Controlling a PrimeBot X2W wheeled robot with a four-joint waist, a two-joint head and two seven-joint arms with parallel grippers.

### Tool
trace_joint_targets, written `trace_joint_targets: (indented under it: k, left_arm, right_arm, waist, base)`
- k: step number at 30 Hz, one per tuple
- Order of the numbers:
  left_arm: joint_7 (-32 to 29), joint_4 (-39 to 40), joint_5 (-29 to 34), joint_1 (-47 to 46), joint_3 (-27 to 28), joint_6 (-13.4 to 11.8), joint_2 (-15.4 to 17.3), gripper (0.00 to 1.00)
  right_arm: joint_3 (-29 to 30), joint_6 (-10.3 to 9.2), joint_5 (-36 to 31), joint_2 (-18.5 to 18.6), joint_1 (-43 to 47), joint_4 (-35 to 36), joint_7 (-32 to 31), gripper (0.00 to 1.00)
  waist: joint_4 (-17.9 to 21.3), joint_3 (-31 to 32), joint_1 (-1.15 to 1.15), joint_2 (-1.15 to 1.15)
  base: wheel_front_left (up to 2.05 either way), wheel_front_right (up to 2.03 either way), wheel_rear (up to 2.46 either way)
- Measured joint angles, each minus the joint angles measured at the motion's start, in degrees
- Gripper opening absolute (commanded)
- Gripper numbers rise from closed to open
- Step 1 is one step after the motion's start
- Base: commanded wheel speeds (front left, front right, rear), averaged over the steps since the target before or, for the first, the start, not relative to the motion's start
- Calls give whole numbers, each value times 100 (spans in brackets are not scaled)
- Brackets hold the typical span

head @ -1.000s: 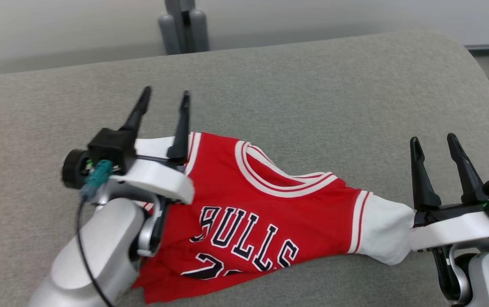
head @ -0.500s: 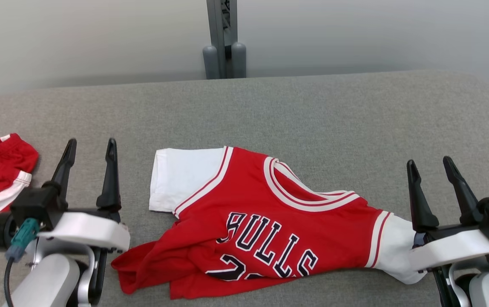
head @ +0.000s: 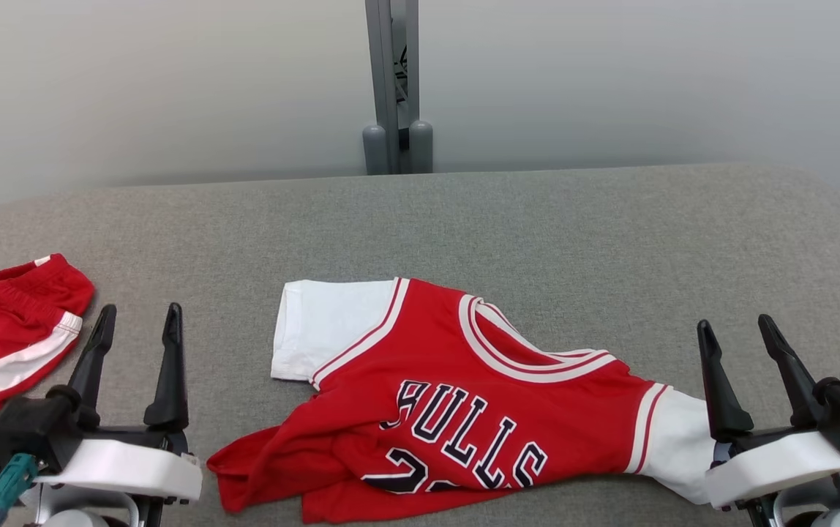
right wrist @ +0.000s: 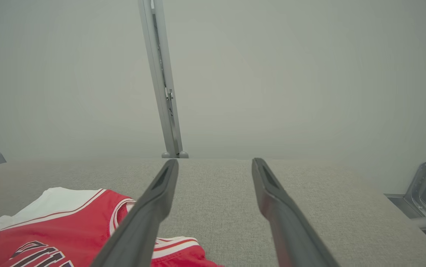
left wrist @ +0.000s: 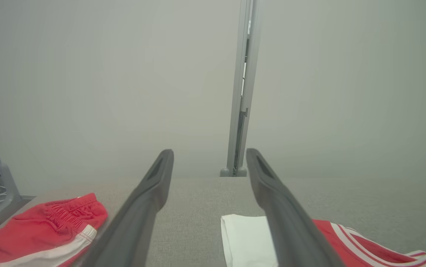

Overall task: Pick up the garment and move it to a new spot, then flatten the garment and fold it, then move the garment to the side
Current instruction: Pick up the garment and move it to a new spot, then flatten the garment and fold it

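Garment (head: 464, 395) lay front-up near the table's (head: 574, 234) near edge, with its hem bunched and one white sleeve close beside my right fingers (head: 716, 388). Those and my left fingers (head: 169, 366) were spread apart, holding nothing, one set either side of it. Judgement: relocation looked complete; flattening, folding and the move aside remained. Red shorts (head: 10, 329) occupied the left end, limiting that side. A grey post (head: 394, 88) stood beyond the far edge.

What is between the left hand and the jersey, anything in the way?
Nothing visible. Bare grey surface lies between the open left hand and the jersey, whose bunched red hem is nearest. The red shorts lie on the hand's far side, away from the jersey.
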State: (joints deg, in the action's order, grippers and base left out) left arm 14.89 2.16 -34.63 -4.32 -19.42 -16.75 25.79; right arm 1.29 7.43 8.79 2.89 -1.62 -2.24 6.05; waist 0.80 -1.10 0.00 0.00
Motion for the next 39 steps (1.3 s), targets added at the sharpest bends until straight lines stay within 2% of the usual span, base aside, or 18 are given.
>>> trace_joint_targets:
  k: [6,14,39]
  left_arm:
    - [1,-199,182,380,233,357,-203,100]
    - [0,-356,391,658,298,655,-455,100]
    - [-67,-626,459,727,192,713,-591,100]
  right_arm:
    - [9,0,-32,-3,216,82,-81,100]
    - [48,0,-36,-8,466,188,-152,100]
    - [30,0,34,-12,543,297,-207,100]
  waist:
    - [-25,173,0,0]
    - [-49,302,0,0]
    - [-50,333,0,0]
  base:
    - [0,0,0]
    - [0,0,0]
    - [0,0,0]
